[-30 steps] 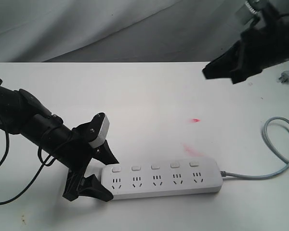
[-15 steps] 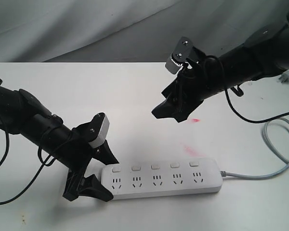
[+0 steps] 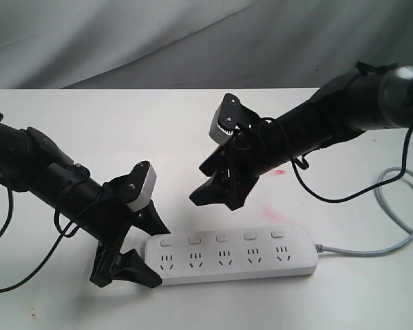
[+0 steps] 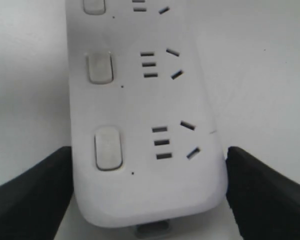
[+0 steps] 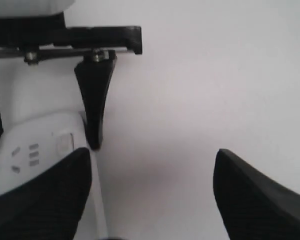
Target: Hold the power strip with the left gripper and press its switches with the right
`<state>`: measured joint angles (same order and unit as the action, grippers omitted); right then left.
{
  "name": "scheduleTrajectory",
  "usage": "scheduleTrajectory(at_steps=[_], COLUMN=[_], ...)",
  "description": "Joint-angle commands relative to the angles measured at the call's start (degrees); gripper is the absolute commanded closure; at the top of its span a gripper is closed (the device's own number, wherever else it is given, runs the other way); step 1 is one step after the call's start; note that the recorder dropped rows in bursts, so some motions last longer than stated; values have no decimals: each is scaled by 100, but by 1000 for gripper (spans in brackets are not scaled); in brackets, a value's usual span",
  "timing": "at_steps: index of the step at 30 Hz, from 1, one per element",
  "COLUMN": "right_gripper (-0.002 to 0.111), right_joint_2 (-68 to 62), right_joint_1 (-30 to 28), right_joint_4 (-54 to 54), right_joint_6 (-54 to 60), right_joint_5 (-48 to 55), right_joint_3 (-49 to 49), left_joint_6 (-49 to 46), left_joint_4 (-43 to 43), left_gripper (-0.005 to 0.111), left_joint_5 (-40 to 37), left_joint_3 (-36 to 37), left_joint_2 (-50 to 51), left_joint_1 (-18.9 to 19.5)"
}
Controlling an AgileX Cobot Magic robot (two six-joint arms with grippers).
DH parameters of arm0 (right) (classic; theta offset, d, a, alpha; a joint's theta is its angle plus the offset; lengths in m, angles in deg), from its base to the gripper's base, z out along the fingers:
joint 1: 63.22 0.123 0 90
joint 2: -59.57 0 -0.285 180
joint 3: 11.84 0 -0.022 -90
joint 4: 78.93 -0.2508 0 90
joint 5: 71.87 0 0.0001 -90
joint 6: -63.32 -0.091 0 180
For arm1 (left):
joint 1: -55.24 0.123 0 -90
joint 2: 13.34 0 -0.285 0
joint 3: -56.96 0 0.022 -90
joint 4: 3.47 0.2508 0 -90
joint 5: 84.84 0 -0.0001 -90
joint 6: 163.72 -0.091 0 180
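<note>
On the white table [image 3: 193, 117], the power strip [image 3: 227, 256] is clamped at its end by the left gripper [image 3: 155, 256] for steadiness. The right gripper [image 3: 206, 184] is held open, clear of the switches [image 3: 222, 238].

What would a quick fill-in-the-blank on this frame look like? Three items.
1. The left gripper holds the power strip at the end opposite its grey ___.
2. The row of switches counts ___ buttons.
3. The right gripper hangs off the strip, its jaws ___.
Missing words: cord; five; open.
</note>
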<state>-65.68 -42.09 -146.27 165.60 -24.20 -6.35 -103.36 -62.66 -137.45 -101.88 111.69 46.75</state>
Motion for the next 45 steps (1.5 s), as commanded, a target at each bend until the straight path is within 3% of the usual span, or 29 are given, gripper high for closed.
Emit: scheduleTrajectory(at_steps=[1, 7, 17, 45], right_gripper=[44, 44, 44, 44], right_joint_2=[-144, -239, -288, -290], right_joint_1=[127, 349, 1017, 1027], right_joint_4=[-1045, -997, -475, -119], right_joint_6=[145, 1303, 1445, 1257], right_joint_5=[76, 41, -992, -863], right_joint_3=[-35, -35, -35, -35], left_joint_6=[-37, -37, -37, -37], left_joint_4=[-16, -16, -16, -16], left_gripper=[105, 105, 105, 105], left_joint_5=[32, 32, 32, 32], left_joint_3=[-30, -30, -30, -30], left_joint_2=[22, 22, 22, 22], left_joint_1=[-35, -35, -35, -35])
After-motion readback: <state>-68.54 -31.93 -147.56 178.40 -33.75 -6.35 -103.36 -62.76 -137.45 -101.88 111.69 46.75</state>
